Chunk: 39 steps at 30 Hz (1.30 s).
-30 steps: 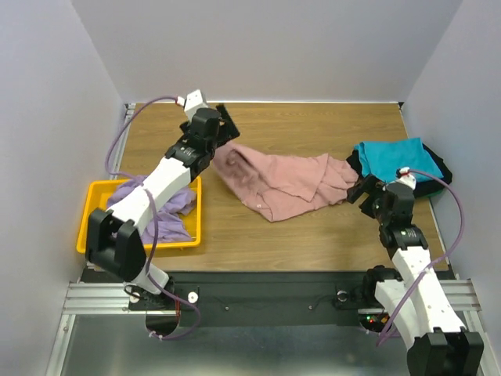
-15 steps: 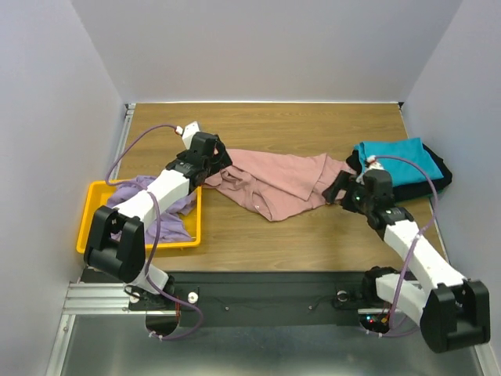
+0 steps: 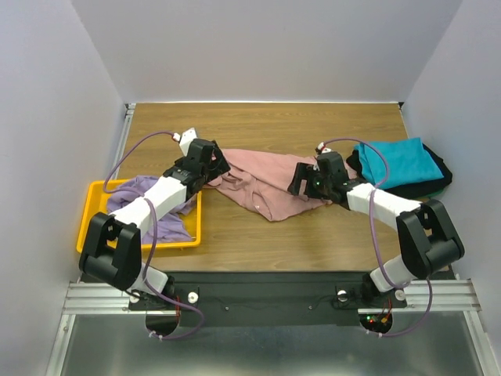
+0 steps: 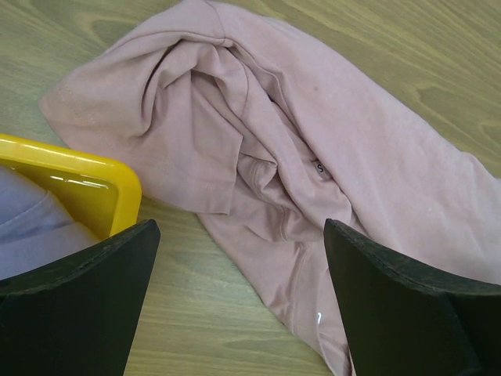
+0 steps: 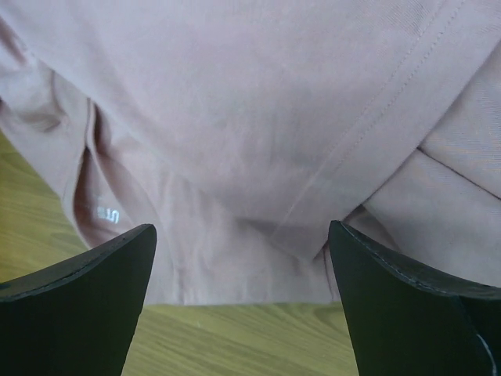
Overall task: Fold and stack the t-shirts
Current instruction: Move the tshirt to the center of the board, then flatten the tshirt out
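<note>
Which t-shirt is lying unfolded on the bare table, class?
The dusty pink t-shirt, crumpled mid-table. The lavender t-shirt is bunched in the yellow bin, and the teal t-shirt lies folded on top of the black t-shirt.

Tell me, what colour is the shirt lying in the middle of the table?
Dusty pink; the t-shirt shows best in the left wrist view.

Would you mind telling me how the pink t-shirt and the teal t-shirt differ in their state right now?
The pink t-shirt lies crumpled and spread out mid-table; the teal t-shirt is folded into a neat rectangle near the right edge. The pink one rests directly on the table, the teal one on a black t-shirt. The left hand and right hand, both open, are over the pink one, neither over the teal. Both are soft cloth tees.
</note>
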### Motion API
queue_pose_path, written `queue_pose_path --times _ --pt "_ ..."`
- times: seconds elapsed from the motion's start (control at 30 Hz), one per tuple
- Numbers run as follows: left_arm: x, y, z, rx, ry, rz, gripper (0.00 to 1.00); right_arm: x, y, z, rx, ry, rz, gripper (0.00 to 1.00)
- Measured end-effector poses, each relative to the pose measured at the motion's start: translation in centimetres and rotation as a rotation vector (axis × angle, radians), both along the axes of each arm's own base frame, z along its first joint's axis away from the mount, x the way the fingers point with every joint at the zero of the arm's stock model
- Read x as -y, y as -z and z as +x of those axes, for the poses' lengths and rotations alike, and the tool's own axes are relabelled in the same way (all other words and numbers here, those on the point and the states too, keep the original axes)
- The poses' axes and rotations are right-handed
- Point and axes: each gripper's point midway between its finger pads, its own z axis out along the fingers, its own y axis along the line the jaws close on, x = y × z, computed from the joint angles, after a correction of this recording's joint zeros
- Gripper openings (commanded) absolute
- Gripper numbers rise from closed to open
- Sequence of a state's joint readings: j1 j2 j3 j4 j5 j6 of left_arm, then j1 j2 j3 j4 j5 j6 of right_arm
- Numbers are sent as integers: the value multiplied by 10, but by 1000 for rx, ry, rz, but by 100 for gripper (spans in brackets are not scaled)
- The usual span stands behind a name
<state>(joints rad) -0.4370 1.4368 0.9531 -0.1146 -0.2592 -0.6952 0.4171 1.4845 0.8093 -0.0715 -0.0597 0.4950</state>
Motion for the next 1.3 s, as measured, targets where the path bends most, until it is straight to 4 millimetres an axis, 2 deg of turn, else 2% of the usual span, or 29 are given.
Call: queue_pose_path --times 0.1,0.23,0.3,0.47,0.63,0.77,0.8,0.93,1.07,1.13,1.17,1.27,1.3 --pt "-3 -3 -1 11 -8 3 99 3 10 2 -16 27 -23 94" --pt "-5 -6 -2 20 -17 7 99 8 11 5 -11 59 -40 91" --pt "-6 -6 -2 24 -20 9 99 10 15 7 -13 71 -50 86" --pt "-7 -6 -1 25 -23 14 99 13 38 6 -62 82 -82 81" --pt "-7 -8 -1 29 -25 14 99 9 37 15 -53 85 -84 78" --pt "-8 -8 -1 31 -27 15 99 8 35 17 -46 87 -90 71" --pt "-8 -8 -1 30 -28 16 99 8 35 17 -44 88 -92 67" --pt "-10 -5 -3 24 -28 23 99 6 30 21 -27 96 -101 64" --pt "-12 -2 -4 20 -33 30 99 4 21 31 4 106 -101 52" --pt "-12 -2 -4 21 -35 32 99 2 18 36 12 111 -100 50" --pt "-12 -2 -4 22 -36 32 99 1 19 37 12 113 -101 40" --pt "-13 -2 -4 22 -38 34 99 2 26 39 0 123 -111 22" --pt "-13 -2 -4 23 -39 35 99 3 30 39 -11 127 -115 8"
